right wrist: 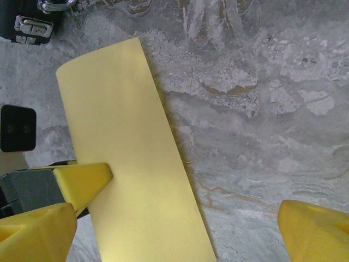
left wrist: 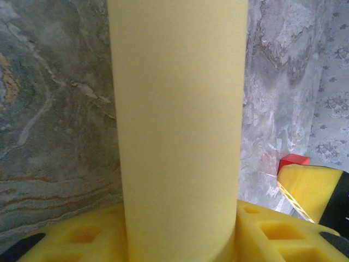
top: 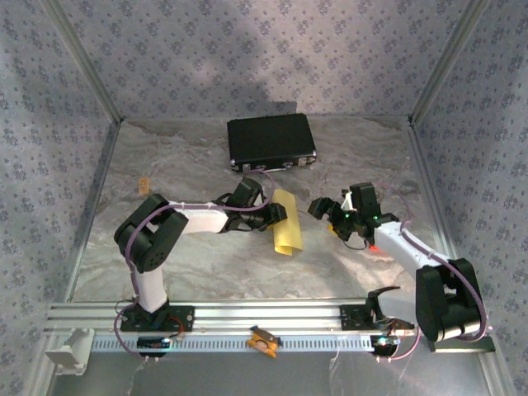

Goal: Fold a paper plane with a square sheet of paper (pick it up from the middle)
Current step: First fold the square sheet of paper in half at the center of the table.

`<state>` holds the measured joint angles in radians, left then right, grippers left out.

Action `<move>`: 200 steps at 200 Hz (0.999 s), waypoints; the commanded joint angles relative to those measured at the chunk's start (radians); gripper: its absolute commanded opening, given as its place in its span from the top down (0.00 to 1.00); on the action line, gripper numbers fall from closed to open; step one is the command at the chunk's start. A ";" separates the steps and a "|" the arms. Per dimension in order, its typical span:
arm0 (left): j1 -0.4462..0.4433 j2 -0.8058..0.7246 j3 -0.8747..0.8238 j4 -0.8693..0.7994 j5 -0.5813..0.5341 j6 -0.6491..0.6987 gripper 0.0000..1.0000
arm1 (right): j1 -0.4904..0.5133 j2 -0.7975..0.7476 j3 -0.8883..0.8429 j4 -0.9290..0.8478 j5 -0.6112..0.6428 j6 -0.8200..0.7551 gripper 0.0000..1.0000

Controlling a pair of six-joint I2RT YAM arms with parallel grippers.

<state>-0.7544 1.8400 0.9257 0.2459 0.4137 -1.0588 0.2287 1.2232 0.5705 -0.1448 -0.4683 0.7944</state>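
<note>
The square sheet of paper (top: 287, 224) is plain yellow and curled over into a long narrow band above the table's middle. My left gripper (top: 268, 216) holds it, part open. In the left wrist view the band (left wrist: 180, 109) rises from between the two yellow fingers (left wrist: 82, 237) of the left gripper (left wrist: 180, 232). My right gripper (top: 328, 216) hangs open just right of the sheet; in its wrist view the gripper (right wrist: 174, 234) straddles the band (right wrist: 131, 158), touching nothing. The paper plane is out of view.
A black rectangular case (top: 271, 141) lies at the back of the marbled table (top: 190, 256), and its latch corner (right wrist: 27, 24) is close to the paper's far end. A small orange clip (top: 264, 341) sits on the front rail. Patterned walls enclose three sides.
</note>
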 commanded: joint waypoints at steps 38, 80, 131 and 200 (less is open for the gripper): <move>-0.005 0.007 0.014 -0.125 -0.063 0.056 0.46 | 0.006 0.006 0.022 -0.019 -0.010 -0.011 0.03; -0.012 -0.016 0.051 -0.224 -0.107 0.111 0.33 | 0.007 0.004 0.025 -0.023 -0.008 -0.013 0.03; 0.007 -0.049 0.047 -0.266 -0.141 0.132 0.32 | 0.019 0.024 0.027 -0.011 -0.024 -0.019 0.03; 0.011 -0.037 0.076 -0.376 -0.172 0.213 0.39 | 0.043 0.050 0.045 -0.010 -0.029 -0.027 0.03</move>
<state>-0.7528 1.8080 0.9714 -0.0010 0.2867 -0.9119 0.2581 1.2625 0.5797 -0.1455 -0.4774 0.7914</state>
